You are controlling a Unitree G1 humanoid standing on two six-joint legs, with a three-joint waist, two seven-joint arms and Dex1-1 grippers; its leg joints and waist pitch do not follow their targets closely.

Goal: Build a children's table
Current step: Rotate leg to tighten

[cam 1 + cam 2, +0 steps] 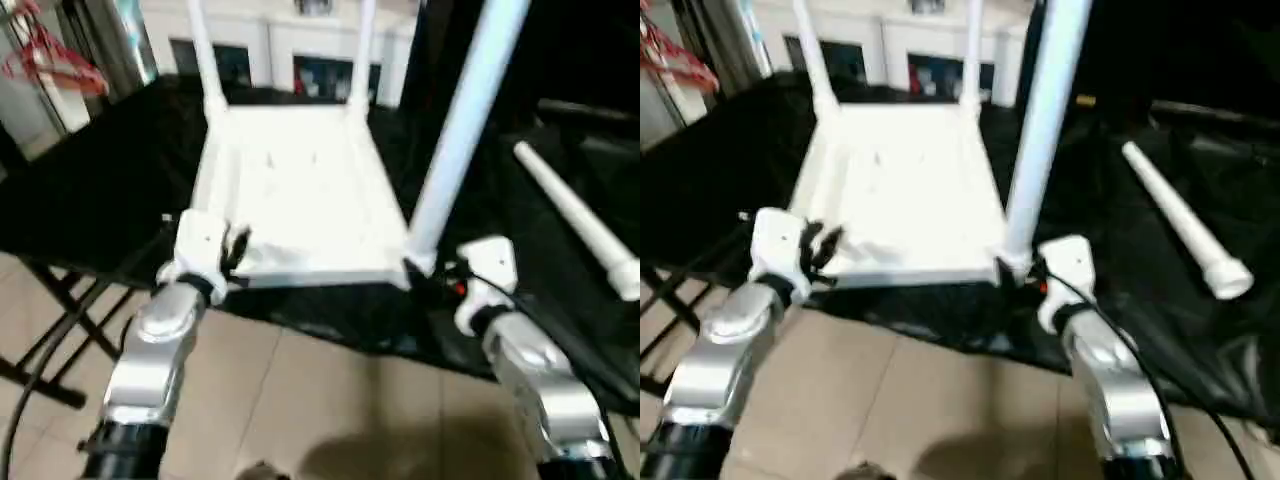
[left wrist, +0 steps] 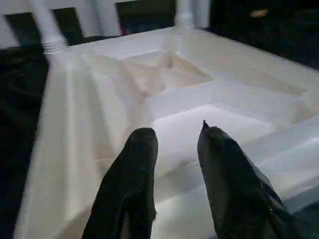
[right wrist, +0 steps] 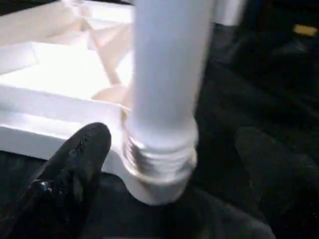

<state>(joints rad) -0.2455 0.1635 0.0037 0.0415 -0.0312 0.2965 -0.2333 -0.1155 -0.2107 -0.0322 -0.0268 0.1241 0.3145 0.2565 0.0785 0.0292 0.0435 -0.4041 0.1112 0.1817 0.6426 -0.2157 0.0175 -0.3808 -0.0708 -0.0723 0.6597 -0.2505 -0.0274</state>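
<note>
Head views, table: You see the white tabletop [image 1: 300, 200] lying upside down, ribbed underside up, on a counter [image 1: 90, 190] draped in black cloth.
Head views, legs: Two far legs [image 1: 201, 50] stand in the far corner sockets. A third leg [image 1: 462, 120] rises from the near corner on your right. A fourth, loose leg [image 1: 1180, 225] lies on the cloth, well apart to the right.
Head views, left gripper [image 1: 236, 247]: It sits at the near corner on your left, against the tabletop's edge.
Head views, right gripper [image 1: 1018, 272]: It sits just beside the base of the third leg.
Left wrist view, fingers [image 2: 134, 169]: Your two black fingers stand partly apart over the ribbed underside, clamping nothing.
Right wrist view, fingers [image 3: 75, 164]: Your fingers are spread wide, one on each side of the third leg's threaded base; contact cannot be told.
</note>
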